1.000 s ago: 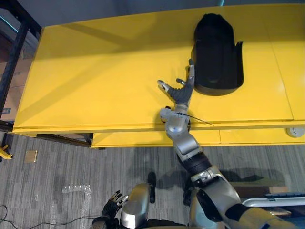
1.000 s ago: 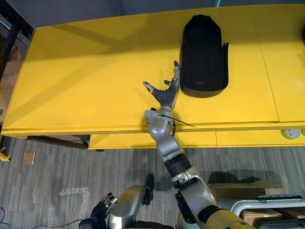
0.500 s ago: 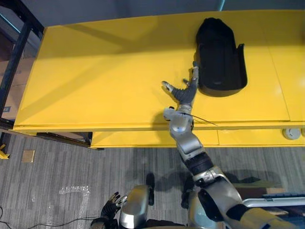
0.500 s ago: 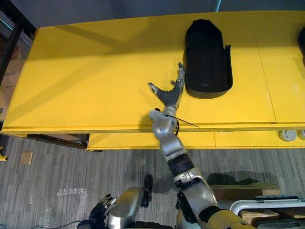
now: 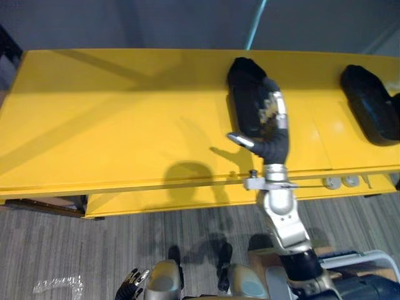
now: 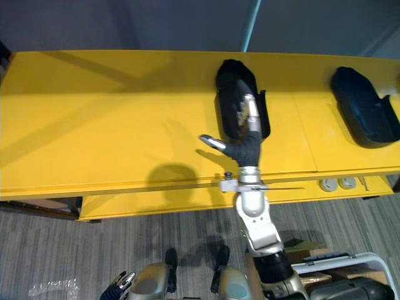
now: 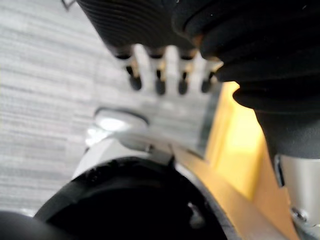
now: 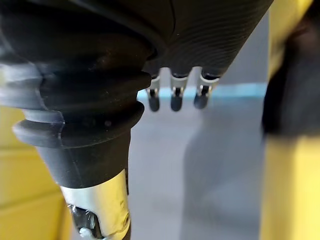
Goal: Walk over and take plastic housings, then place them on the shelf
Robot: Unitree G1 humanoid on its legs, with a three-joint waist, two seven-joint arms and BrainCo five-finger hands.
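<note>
- We see a plain yellow worktop (image 5: 112, 125).
- The middle plastic housing (image 5: 245, 94) and the right-side plastic housing (image 5: 369, 106) — both black.
- The floor (image 5: 94, 250) shows us grey streaks.

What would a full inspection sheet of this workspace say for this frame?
Surface: long yellow table.
Job's things: black plastic housing under the right hand; second black plastic housing at the table's right end, untouched.
Clutter: two small grey round parts at the front edge.
Hands: right hand open, fingers laid over the housing, contact unclear; left hand open, low over the floor.
Cables: nothing seen.
Surroundings: grey carpet floor; teal pole behind the table.
</note>
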